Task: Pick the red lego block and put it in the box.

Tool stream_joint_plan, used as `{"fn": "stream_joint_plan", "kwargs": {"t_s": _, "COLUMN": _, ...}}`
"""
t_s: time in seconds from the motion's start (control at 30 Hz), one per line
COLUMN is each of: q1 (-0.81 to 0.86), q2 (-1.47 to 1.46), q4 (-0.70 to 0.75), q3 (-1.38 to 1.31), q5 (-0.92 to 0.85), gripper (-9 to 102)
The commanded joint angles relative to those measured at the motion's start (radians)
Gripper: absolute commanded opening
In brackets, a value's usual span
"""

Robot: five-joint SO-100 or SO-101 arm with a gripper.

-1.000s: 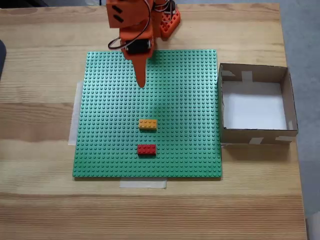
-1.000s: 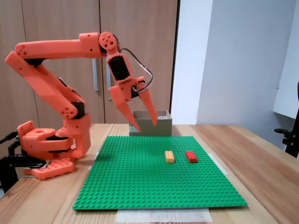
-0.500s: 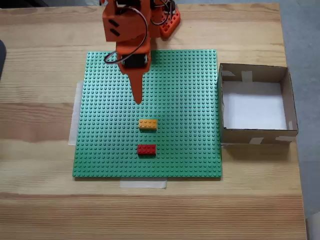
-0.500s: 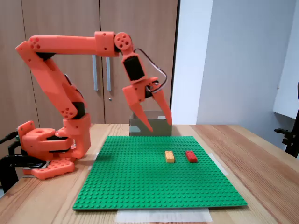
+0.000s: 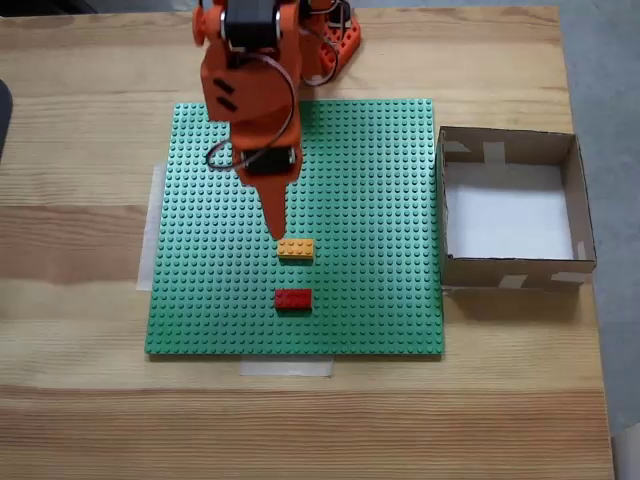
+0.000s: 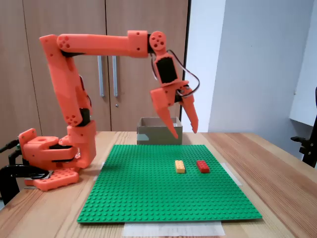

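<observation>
I can read no writing or brand anywhere. My gripper has swung further out over the green baseplate since a second ago, its claw partly open and empty. The red lego block sits on the baseplate beside the yellow-orange brick, well apart from the box.

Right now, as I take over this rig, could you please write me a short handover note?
Claw: open, empty, raised above the green studded baseplate, roughly over the yellow-orange brick.
Small red lego block: sits on the baseplate, just beyond the yellow-orange brick from the arm, untouched.
Shallow brown cardboard box: beside the baseplate, holding nothing.
Done: nothing yet.
Left: grasp the red block, carry it over, release it in the box.
</observation>
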Motion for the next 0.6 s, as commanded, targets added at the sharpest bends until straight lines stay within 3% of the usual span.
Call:
{"fn": "stream_joint_plan", "kwargs": {"t_s": 0.0, "q1": 0.0, "q2": -0.066, "q4": 0.026, "q3": -0.124, "q5": -0.008, "gripper": 21}}
{"fn": "stream_joint_plan", "kwargs": {"t_s": 0.57, "q1": -0.008, "q2": -0.301, "q4": 0.055, "q3": -0.313, "q5": -0.064, "gripper": 29}}
